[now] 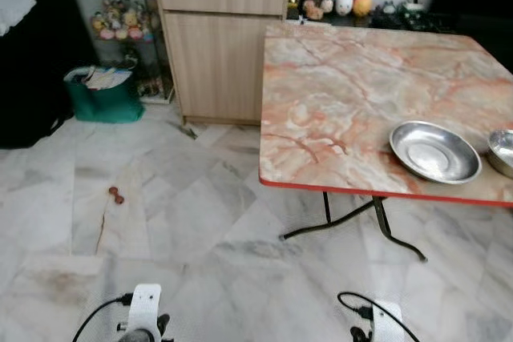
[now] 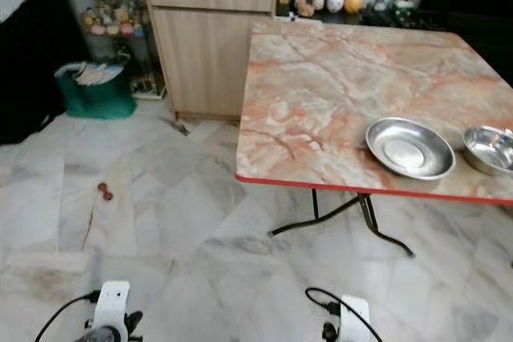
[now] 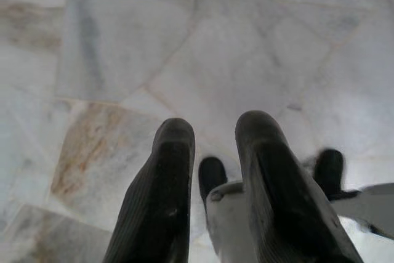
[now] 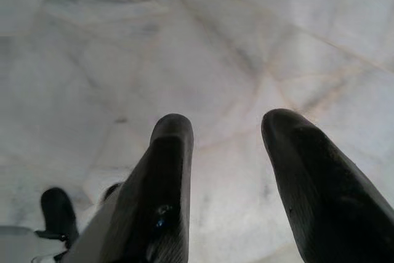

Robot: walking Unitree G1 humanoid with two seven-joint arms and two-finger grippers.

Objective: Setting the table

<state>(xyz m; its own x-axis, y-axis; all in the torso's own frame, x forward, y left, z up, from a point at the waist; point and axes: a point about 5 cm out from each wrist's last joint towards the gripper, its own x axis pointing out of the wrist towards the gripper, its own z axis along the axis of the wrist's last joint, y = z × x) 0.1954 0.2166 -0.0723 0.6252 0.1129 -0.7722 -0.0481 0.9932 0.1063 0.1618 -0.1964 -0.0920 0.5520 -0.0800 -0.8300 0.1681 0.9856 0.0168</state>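
Left gripper point(image 3: 212, 152): hung low over the marble floor point(image 1: 160, 222), fingers point(image 3: 161, 195) a little apart, nothing held between them.
Right gripper point(image 4: 225, 164): likewise pointed down at the floor, fingers point(image 4: 166, 189) spread wider, nothing held.
Step in hand: judged to be the approach; nothing is within reach of either pair of fingers, so the surface has to be closed on before any reach is made.
Surface point(image 1: 353, 94): a marble-patterned top with a red edge on folding black legs, well ahead of the fingers and off toward the right-hand pair.
Large steel dish point(image 1: 434, 151): set near the front edge, ahead of the right fingers; best met squarely, fingers opened over the rim.
Small steel bowl point(image 2: 490, 149): just beside the dish, farther out on the right side.
Hazard: small red bits point(image 1: 116, 195) are seen on the floor ahead of the left fingers; best stepped around.
Beyond: a wooden cabinet point(image 1: 220, 38) and a green bag point(image 1: 103, 95) stand well past the surface.
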